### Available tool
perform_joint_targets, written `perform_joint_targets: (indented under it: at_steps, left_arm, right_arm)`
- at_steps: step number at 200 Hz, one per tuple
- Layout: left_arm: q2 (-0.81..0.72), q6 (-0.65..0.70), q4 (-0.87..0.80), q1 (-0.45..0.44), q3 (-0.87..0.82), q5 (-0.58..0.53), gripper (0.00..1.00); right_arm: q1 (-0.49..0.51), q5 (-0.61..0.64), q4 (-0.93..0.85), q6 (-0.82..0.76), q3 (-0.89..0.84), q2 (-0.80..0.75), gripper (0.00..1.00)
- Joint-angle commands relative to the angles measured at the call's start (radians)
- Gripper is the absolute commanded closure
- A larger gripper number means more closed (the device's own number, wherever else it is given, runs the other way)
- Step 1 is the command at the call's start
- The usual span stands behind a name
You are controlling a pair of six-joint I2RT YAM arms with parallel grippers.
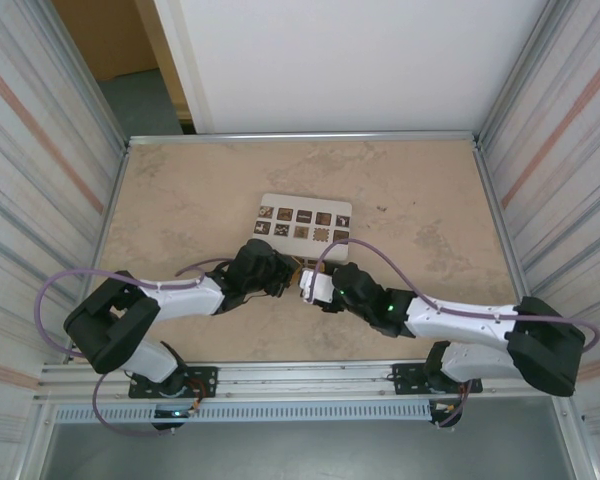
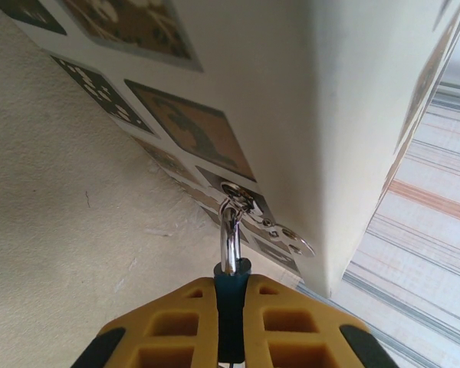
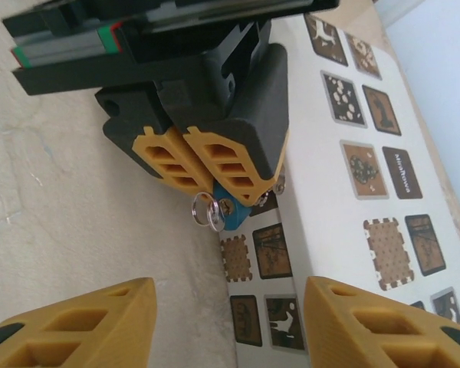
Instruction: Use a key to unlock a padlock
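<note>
Right wrist view: my left gripper clamps the tiny blue silver-shackled padlock steady at the near edge of the white tiled box, so my right gripper, jaws apart and empty, can reach the silver key ring beneath it.

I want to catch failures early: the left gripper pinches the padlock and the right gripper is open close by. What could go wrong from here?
1. The small ring on the padlock hangs right against the fingers of the left gripper; the right gripper may bump them instead of gripping it.
2. The shackle passes through a fitting on the white box; twisting could drag the box.
</note>
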Motion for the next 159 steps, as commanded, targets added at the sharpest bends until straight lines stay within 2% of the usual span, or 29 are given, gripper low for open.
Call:
perform_joint_targets:
  at_steps: [1, 82, 159]
  left_arm:
    - [-0.025, -0.008, 0.008, 0.002, 0.030, 0.028, 1.00]
    - [-0.010, -0.013, 0.031, 0.002, 0.029, 0.043, 1.00]
    - [-0.007, -0.014, 0.039, 0.002, 0.027, 0.049, 1.00]
  right_arm:
    - [0.012, 0.033, 0.088, -0.037, 0.017, 0.051, 0.52]
    - [0.012, 0.047, 0.201, -0.047, 0.045, 0.199, 0.71]
    - [-0.001, 0.050, 0.243, -0.042, 0.048, 0.231, 0.77]
